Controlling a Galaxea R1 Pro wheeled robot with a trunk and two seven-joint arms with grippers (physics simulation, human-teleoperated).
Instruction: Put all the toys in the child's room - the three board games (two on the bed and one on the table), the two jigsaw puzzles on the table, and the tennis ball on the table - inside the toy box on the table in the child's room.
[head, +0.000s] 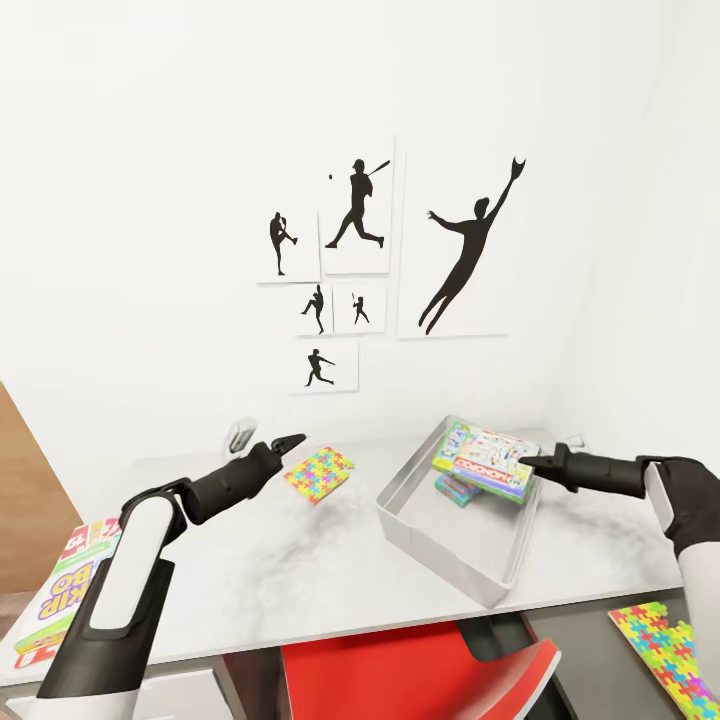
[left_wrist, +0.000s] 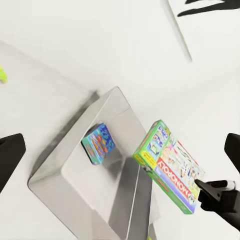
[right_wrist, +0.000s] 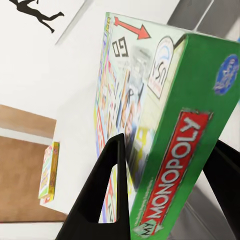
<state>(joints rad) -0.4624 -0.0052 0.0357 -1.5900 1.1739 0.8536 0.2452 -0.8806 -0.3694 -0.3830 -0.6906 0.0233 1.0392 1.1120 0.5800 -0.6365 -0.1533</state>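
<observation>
I hold the Monopoly box pinched between the fingers of the right hand, tilted above the toy box, which stands on the light grey surface with the small blue game already inside. To finish this step well, I should lower the box until it lies flat below the rim beside the blue game, then spread the fingers. The left hand hovers spread and empty near a jigsaw puzzle; the Skip-Bo box lies at the surface's near left edge.
</observation>
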